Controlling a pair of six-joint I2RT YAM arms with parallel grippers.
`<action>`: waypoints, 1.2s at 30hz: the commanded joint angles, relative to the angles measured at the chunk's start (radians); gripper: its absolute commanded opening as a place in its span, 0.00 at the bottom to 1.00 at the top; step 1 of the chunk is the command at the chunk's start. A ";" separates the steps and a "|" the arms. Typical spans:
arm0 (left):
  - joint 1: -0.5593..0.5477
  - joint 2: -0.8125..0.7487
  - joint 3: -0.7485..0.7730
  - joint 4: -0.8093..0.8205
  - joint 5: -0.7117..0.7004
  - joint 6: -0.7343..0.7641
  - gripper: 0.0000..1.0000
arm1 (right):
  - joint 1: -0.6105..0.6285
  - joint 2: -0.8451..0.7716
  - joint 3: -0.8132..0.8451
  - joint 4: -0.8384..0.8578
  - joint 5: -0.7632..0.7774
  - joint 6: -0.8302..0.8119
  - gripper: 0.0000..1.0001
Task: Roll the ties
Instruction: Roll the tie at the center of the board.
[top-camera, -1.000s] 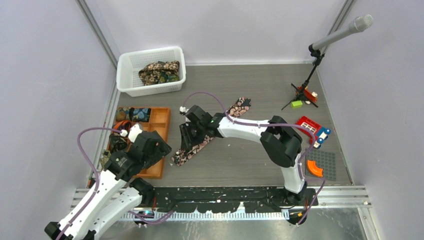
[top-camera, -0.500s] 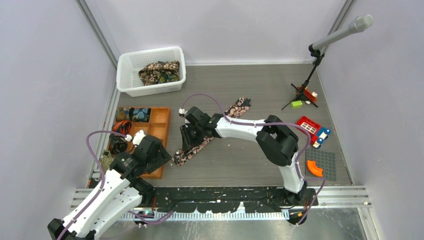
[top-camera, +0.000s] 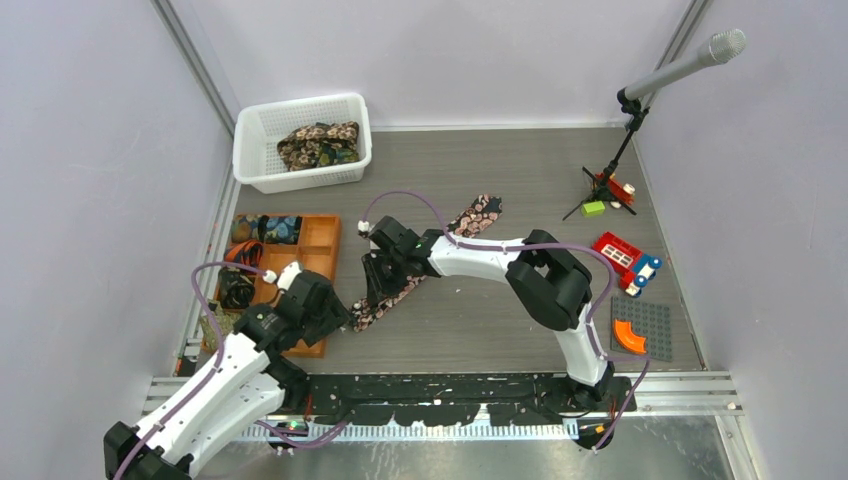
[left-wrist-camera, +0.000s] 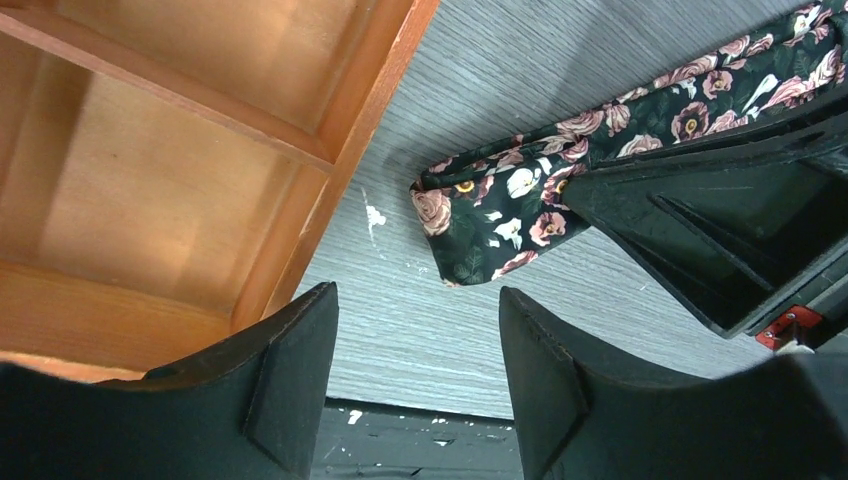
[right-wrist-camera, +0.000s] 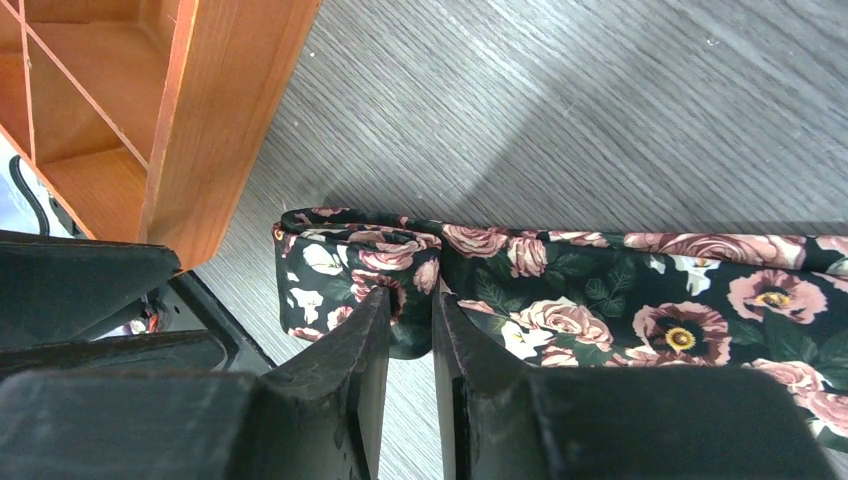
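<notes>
A black floral tie (top-camera: 478, 217) lies flat on the grey counter (top-camera: 560, 180), left of centre, stretched on a slant from its 1 o'clock end down to its 7 o'clock end. The right gripper (right-wrist-camera: 410, 315) is set down on the tie near that 7 o'clock end. Its jaws are drawn narrow and appear to nip the near edge of the cloth, where the last stretch is doubled over on itself, though the wrist view shows only a sliver of fabric between them. The left gripper (left-wrist-camera: 415, 385) hangs just above bare counter at the tie's 7 o'clock tip, its jaws standing wide with nothing between them. It is just beside the right-hand rim of the orange tray (top-camera: 320, 238). That tray sits at 9 o'clock on the counter, and its far compartments hold rolled ties (top-camera: 266, 228). At 11 o'clock, a white mesh basket (top-camera: 300, 178) holds a heap of brown-gold ties (top-camera: 320, 145). A microphone stand (top-camera: 612, 180) is at 2 o'clock, and toy blocks (top-camera: 625, 262) lie at 3 o'clock.
</notes>
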 joint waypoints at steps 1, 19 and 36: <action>0.006 0.008 -0.028 0.105 0.012 -0.008 0.61 | -0.005 -0.004 -0.009 0.022 0.008 -0.019 0.27; 0.004 0.045 -0.154 0.314 0.016 -0.129 0.54 | -0.019 0.000 -0.071 0.056 0.005 -0.023 0.26; 0.005 0.090 -0.230 0.430 0.006 -0.156 0.48 | -0.021 0.003 -0.081 0.065 -0.007 -0.020 0.26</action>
